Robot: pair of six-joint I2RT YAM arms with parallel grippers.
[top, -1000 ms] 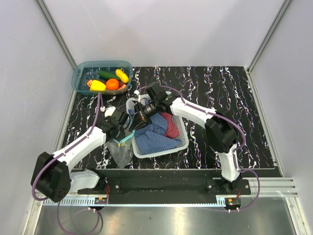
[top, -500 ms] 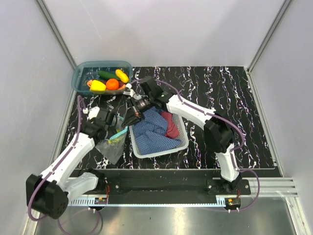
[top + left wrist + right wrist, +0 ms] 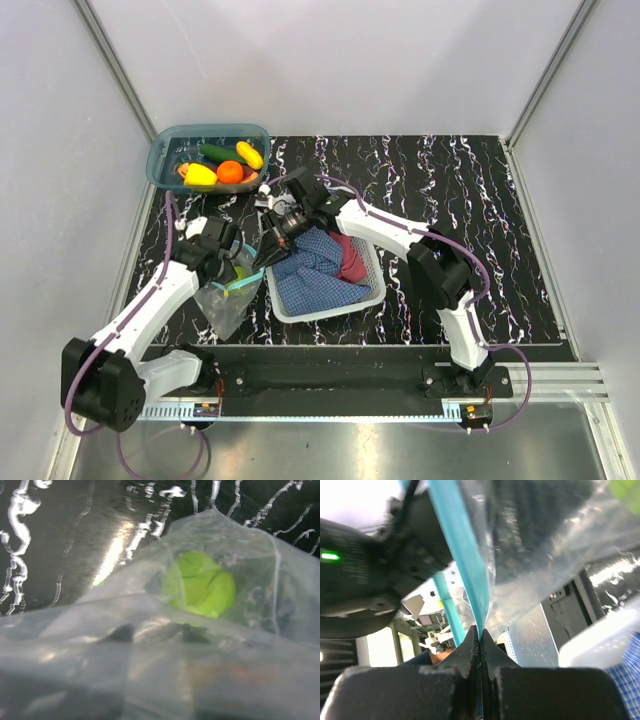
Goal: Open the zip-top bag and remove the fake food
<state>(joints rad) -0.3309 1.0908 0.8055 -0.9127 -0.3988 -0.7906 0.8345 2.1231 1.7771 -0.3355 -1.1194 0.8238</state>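
Right hand (image 3: pixel 480 632) pinched shut on zip-top bag (image 3: pixel 225 300) by its teal strip (image 3: pixel 465 555), just left of the basket (image 3: pixel 375 290). I see lime-green fake food (image 3: pixel 198 583) inside. Left hand (image 3: pixel 233 265) at bag mouth; grip I cannot tell.

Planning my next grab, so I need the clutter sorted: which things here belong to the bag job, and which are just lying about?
Job: bag, pinched at its zip strip by the right gripper; green piece inside it; food pieces in the bin.
Lying about: basket; checked cloth; red cloth.
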